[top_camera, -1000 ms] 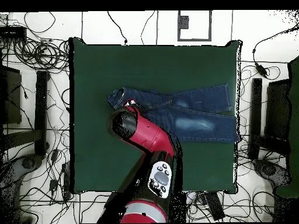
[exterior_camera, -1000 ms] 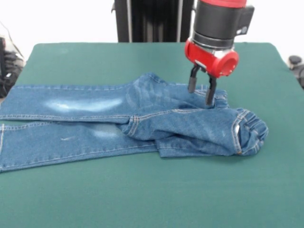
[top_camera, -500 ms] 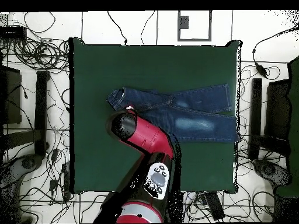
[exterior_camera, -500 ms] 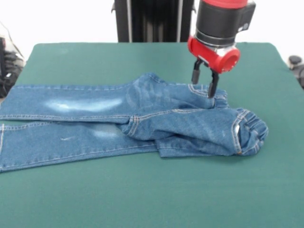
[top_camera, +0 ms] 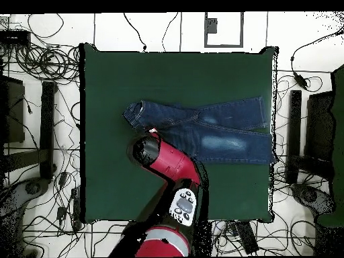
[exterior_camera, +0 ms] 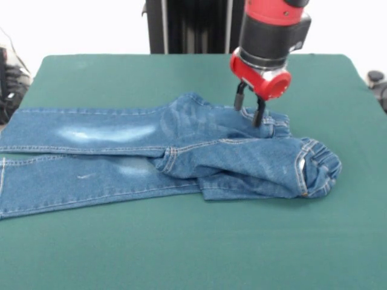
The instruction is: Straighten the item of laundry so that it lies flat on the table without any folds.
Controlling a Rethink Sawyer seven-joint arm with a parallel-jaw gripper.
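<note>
The small blue jeans (exterior_camera: 181, 154) lie on the green table (exterior_camera: 181, 241), with both legs stretched to the left in the front view. The hip part is folded over, and the gathered waistband (exterior_camera: 315, 166) is bunched at the right. My gripper (exterior_camera: 249, 112) hangs just above the far edge of the folded hip part, open and empty, its fingertips close to the denim. In the overhead view the jeans (top_camera: 215, 131) lie across the table's middle, and the red arm (top_camera: 164, 158) covers the gripper.
The legs' ends reach the table's left edge (exterior_camera: 12, 115) in the front view. Cables and stands (top_camera: 40, 134) ring the table on the floor. The black pedestal (exterior_camera: 193, 27) stands behind the table's far side.
The gripper came down a little toward the denim and shifted slightly left in the front view. The jeans have not moved.
</note>
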